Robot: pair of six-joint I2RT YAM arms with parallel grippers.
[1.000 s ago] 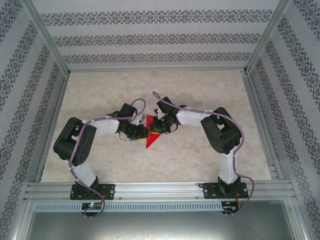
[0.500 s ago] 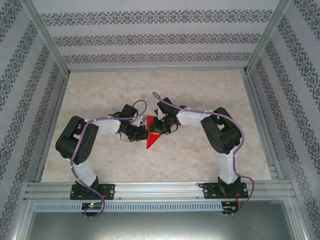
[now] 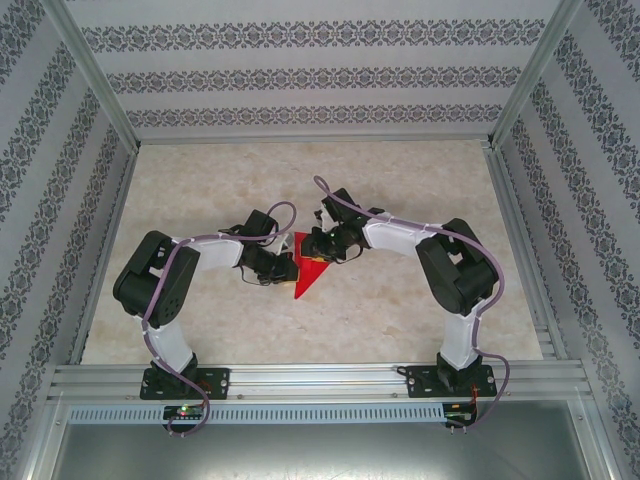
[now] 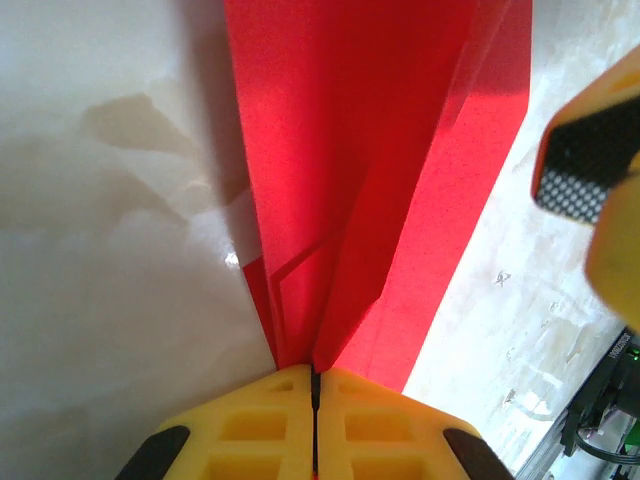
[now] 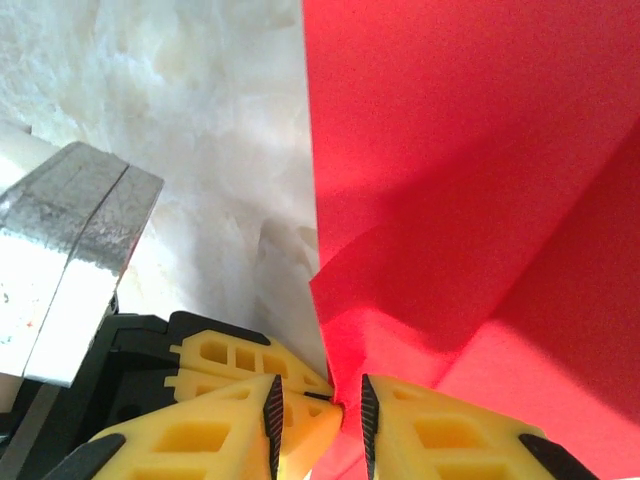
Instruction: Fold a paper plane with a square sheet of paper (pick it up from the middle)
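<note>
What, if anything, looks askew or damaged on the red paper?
Only a small thing: in the right wrist view, the edge of the red paper curls up just ahead of the right gripper, whose jaws stand slightly apart. The left gripper is shut on the paper. No tear shows.

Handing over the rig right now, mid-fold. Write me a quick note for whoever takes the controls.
Left end effector: shut on the thin bright red folded paper, pinching its folded layers.
Right end effector: open, fingers apart with the paper's edge at the gap, not clamped.
Paper: between the two arms over the middle of the pale marbled tabletop, creased into a pointed wedge, tip towards the arm bases.
Done: the first folds.
Left: the remaining folds to a finished plane. The right probably needs to regrip first.
</note>
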